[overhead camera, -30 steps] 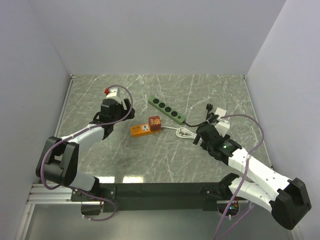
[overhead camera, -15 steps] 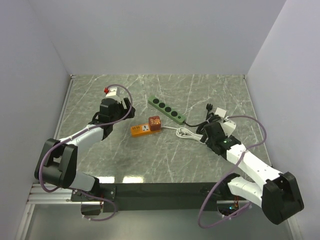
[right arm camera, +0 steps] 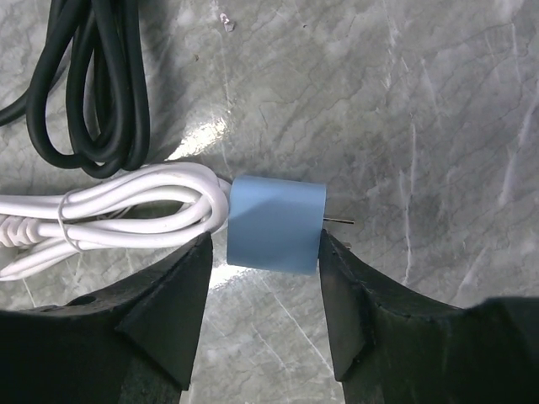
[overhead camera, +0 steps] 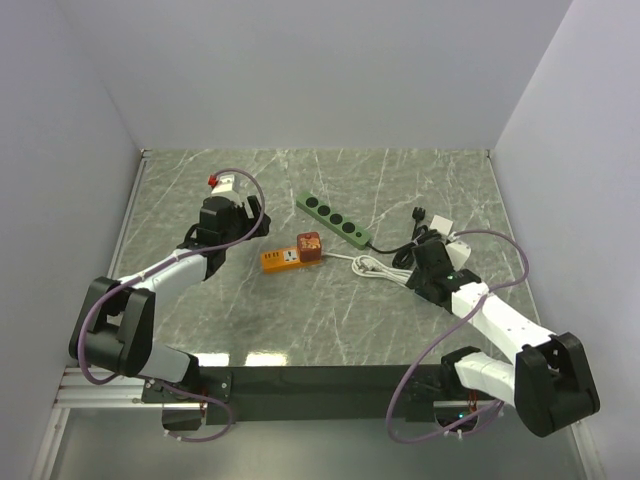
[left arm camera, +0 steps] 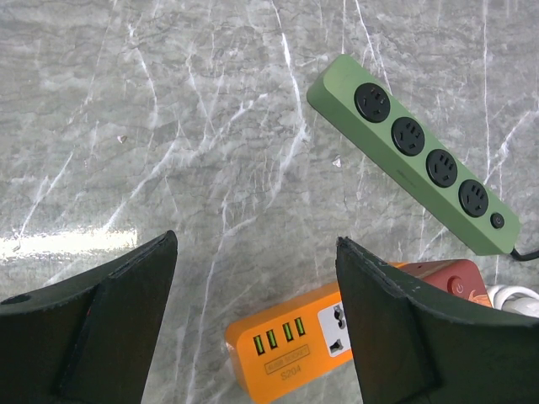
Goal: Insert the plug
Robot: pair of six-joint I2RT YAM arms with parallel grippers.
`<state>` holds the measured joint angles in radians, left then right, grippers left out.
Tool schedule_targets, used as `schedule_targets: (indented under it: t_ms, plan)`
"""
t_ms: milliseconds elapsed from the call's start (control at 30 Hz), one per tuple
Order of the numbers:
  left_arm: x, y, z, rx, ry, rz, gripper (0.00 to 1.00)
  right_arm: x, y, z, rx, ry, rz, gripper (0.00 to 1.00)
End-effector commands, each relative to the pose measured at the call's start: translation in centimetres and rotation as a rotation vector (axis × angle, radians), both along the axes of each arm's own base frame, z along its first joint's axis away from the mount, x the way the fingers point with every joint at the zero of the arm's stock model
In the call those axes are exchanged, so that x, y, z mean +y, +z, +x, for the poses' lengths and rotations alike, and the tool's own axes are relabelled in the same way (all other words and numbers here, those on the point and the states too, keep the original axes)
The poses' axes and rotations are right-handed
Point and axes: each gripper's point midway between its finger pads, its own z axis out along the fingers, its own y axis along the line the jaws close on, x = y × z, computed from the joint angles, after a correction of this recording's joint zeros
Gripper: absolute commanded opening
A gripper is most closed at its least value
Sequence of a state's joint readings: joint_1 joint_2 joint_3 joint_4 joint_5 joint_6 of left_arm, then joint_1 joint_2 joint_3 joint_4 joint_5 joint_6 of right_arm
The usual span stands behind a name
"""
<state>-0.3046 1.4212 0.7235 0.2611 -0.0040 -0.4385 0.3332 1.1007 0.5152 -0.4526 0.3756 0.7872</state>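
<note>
The plug (right arm camera: pixel 276 223) is a pale blue-white block with thin metal prongs pointing right, lying on the marble table at the end of a coiled white cable (right arm camera: pixel 126 202). My right gripper (right arm camera: pixel 265 244) straddles it. The right finger meets the plug's prong end and a narrow gap remains at the left finger, so it is open. From above, the plug (overhead camera: pixel 449 243) shows just past the right gripper (overhead camera: pixel 432 256). The orange socket block (left arm camera: pixel 295 337) lies below my open, empty left gripper (left arm camera: pixel 257 244), which hangs over the table left of it (overhead camera: pixel 285 260).
A green power strip (overhead camera: pixel 333 219) with several sockets lies diagonally behind the orange block. A red-brown adapter (overhead camera: pixel 310 243) sits at the orange block's right end. A looped black cable (right arm camera: pixel 93 93) lies beside the white coil. Walls enclose the table on three sides.
My right gripper has slid forward and right over the plug, and its jaws have narrowed from wide open to close around it. The left arm has not moved.
</note>
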Motion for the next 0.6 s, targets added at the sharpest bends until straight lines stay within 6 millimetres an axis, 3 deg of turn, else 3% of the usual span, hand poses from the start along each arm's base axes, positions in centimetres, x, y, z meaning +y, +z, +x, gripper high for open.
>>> schedule_targets:
  t_ms: [0,133,300,367,433,567]
  plan:
    - [-0.3,1.1,0.2,-0.036,-0.017,-0.006,0.82,-0.3,-0.7,-0.4,0.013,-0.016,0.002,0.59]
    - [-0.1,1.1,0.2,-0.038,-0.015,-0.005,0.82,0.1,-1.3,-0.8,0.073,0.009,-0.001,0.48]
    - [-0.1,1.1,0.1,-0.039,-0.010,-0.004,0.82,0.0,-1.1,-0.6,0.056,0.002,-0.003,0.48]
    - [-0.2,1.0,0.2,-0.038,-0.015,-0.005,0.82,0.0,-1.2,-0.6,0.062,0.009,-0.010,0.28]
    - [-0.2,1.2,0.2,-0.052,-0.018,-0.006,0.82,0.2,-0.8,-0.6,0.062,0.025,-0.014,0.00]
    - [-1.3,2.4,-0.4,-0.112,-0.086,-0.030,0.79,0.5,2.3,0.3,-0.007,0.043,-0.023,0.00]
